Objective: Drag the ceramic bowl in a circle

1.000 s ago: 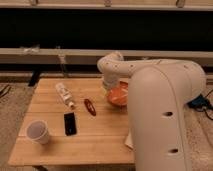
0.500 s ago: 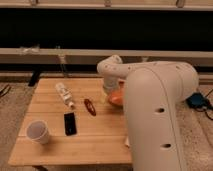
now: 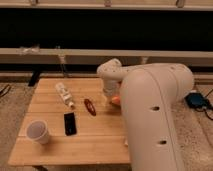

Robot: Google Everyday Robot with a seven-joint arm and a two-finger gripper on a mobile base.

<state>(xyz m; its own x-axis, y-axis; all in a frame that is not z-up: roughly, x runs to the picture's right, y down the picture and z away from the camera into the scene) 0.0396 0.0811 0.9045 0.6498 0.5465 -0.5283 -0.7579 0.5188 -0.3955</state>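
The orange-red ceramic bowl (image 3: 116, 100) shows only as a small sliver on the right part of the wooden table (image 3: 55, 150). The rest of it is hidden behind my large white arm. My gripper (image 3: 111, 96) reaches down from the white wrist onto the bowl's left edge. Most of the gripper is hidden by the arm.
A white paper cup (image 3: 39, 131) stands at the table's front left. A black phone (image 3: 70, 123) lies beside it, a red oblong object (image 3: 90, 106) lies mid-table, and a clear bottle (image 3: 65, 94) lies on its side farther back. My arm (image 3: 150, 120) covers the table's right side.
The arm has swung left and down and now covers more of the bowl. The visible part of the bowl has shrunk and shifted slightly left.
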